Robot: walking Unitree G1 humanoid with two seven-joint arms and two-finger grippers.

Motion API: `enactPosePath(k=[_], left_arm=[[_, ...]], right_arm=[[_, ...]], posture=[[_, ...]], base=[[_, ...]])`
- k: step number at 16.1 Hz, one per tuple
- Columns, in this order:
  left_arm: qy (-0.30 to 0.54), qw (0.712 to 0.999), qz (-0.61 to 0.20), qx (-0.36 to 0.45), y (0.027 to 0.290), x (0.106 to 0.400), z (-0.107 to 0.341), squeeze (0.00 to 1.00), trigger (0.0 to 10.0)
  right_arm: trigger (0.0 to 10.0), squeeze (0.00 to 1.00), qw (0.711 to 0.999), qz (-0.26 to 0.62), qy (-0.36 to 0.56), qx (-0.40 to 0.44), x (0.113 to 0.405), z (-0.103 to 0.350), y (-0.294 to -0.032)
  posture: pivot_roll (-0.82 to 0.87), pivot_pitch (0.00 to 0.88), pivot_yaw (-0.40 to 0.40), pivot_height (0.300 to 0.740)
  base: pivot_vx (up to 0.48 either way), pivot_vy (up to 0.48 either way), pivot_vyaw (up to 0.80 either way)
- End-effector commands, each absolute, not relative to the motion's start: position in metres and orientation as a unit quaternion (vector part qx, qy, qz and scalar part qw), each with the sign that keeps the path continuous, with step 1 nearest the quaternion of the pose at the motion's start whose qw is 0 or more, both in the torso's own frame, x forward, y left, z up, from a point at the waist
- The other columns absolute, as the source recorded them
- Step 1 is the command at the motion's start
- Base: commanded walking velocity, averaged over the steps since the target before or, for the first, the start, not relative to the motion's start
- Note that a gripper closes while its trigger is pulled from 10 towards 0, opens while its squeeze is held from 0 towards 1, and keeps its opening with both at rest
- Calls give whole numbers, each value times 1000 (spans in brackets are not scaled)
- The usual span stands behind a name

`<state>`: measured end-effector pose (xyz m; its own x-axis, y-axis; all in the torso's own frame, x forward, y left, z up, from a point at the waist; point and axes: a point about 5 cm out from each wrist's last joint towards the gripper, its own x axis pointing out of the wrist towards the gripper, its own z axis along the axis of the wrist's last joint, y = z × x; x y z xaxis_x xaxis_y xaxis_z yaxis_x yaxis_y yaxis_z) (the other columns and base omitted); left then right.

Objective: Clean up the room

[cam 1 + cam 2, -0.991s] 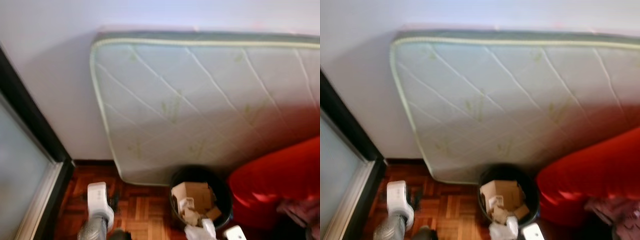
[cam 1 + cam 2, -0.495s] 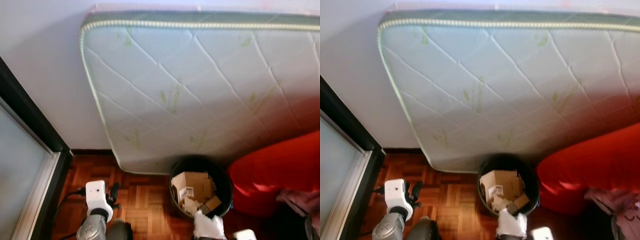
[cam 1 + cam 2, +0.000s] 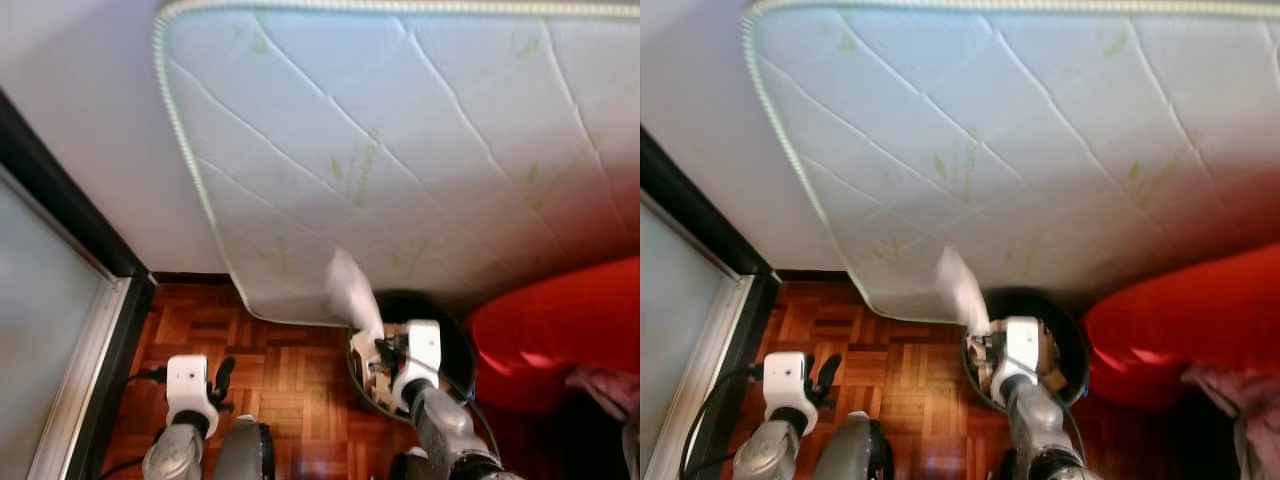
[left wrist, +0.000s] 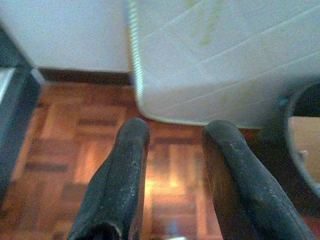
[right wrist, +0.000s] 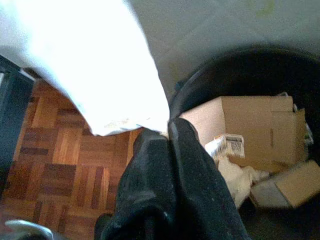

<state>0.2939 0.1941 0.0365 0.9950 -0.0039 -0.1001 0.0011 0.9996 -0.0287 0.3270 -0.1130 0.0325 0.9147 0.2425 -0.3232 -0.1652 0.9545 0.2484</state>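
On my left, my left gripper hangs low over the wood floor. Its two black fingers are a little way apart and hold nothing.

In the middle, things have changed. A second ago my right arm was down at the bottom edge and I saw just a bit of white there. Now my right gripper has come up to the near rim of the black bin. Its fingers are pressed tight together on the end of a white bag, which sticks up in front of the leaning mattress. The bin already has brown boxes in it. I think the bag goes in next, so I need to move it over the opening.

On the right is a red couch.
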Motion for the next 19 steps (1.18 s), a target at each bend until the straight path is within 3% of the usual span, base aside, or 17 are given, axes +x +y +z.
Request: enactPosePath(k=[1,7,9,17,19], left_arm=[[72,997,-5,-18,190,287,27,0,10000],[77,997,-13,-19,186,286,25,0,10000],[75,997,-15,-20,185,285,26,0,10000],[76,997,-18,-23,185,284,27,0,10000],[77,996,-19,-25,185,284,26,0,10000]], right_arm=[[10000,0,974,99,174,102,333,39,-113],[10000,0,971,11,237,26,314,12,-148],[10000,0,966,-23,253,50,307,4,-158],[10000,0,965,-20,254,57,308,5,-156],[10000,0,967,-16,247,63,309,7,-157]], posture=[[103,349,-43,642],[85,352,-34,642],[84,360,-31,642],[85,364,-30,642],[78,360,-30,642]], base=[[0,0,0],[0,0,0],[0,0,0],[0,0,0],[0,0,-731]])
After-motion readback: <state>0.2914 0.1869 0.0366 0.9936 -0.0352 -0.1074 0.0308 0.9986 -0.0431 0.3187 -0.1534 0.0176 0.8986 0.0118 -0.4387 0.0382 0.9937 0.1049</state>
